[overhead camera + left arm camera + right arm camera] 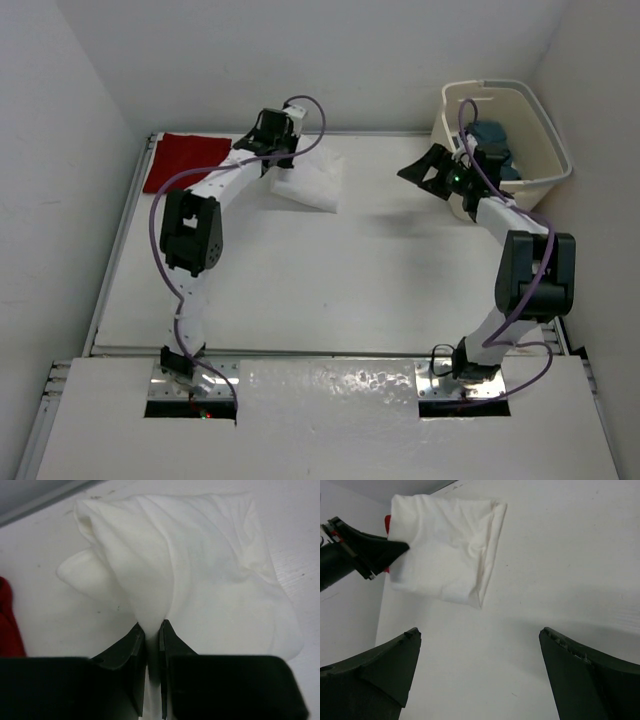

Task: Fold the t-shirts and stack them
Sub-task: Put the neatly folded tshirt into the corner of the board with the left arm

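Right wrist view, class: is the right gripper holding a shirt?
No, the right gripper is open and empty; the white shirt lies apart from it.

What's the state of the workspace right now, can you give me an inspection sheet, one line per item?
Surface: white table, a few small specks near the white shirt.
Job's things: white shirt at far centre-left, bunched where it is pinched; red shirt lying flat in the far left corner; blue shirt in the basket, partly hidden.
Clutter: cream basket at the far right corner.
End effectors: left end effector shut on the white shirt's edge; right end effector open, holding nothing, above the table.
Cables: purple cables loop loosely along both arms.
Surroundings: white walls on three sides; nothing else seen.
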Tool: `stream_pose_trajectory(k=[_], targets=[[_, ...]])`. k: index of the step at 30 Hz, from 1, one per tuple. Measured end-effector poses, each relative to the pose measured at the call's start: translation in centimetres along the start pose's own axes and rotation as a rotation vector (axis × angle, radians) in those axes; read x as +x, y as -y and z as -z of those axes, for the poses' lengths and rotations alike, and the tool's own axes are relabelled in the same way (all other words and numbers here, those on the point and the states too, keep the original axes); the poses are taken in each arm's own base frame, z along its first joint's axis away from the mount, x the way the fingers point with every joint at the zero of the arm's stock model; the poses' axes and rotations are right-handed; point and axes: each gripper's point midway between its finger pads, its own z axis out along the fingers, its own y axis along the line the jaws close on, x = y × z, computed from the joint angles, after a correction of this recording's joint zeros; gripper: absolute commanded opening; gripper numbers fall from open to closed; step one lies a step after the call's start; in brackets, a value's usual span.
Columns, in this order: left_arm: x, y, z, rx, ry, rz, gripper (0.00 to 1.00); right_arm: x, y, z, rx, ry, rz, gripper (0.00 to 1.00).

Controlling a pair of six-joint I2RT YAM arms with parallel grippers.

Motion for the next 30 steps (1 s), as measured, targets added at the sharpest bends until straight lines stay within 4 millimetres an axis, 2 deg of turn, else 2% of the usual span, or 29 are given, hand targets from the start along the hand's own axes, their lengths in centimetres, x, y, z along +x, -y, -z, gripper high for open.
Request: stream_pose_trajectory(k=[3, 12, 16, 20, 24, 30], targets=[[-0.4, -2.2, 0.6, -0.019, 0.006, -0.041, 0.00, 0.0, -0.1, 0.6, 0.019, 0.002, 0.022, 0.99], [2.5, -11.3, 1.9, -0.065, -0.077, -0.143, 0.00, -0.2, 0.8, 1.5, 0.096, 0.014, 0.089, 0.99], [1.9, -14.2, 3.8, -0.090, -0.068, -0.194, 0.00, 0.0, 1.4, 1.6, 0.123, 0.007, 0.098, 0.99], [0.2, -15.6, 6.0, -0.103, -0.029, -0.233, 0.00, 0.3, 1.9, 1.7, 0.146, -0.001, 0.103, 0.99], [-1.2, -16.5, 7.4, -0.105, -0.004, -0.258, 0.00, 0.4, 2.3, 1.7, 0.168, -0.005, 0.108, 0.99], [-1.1, -17.5, 8.2, -0.105, -0.011, -0.254, 0.00, 0.5, 2.8, 1.8, 0.189, -0.007, 0.116, 0.99]])
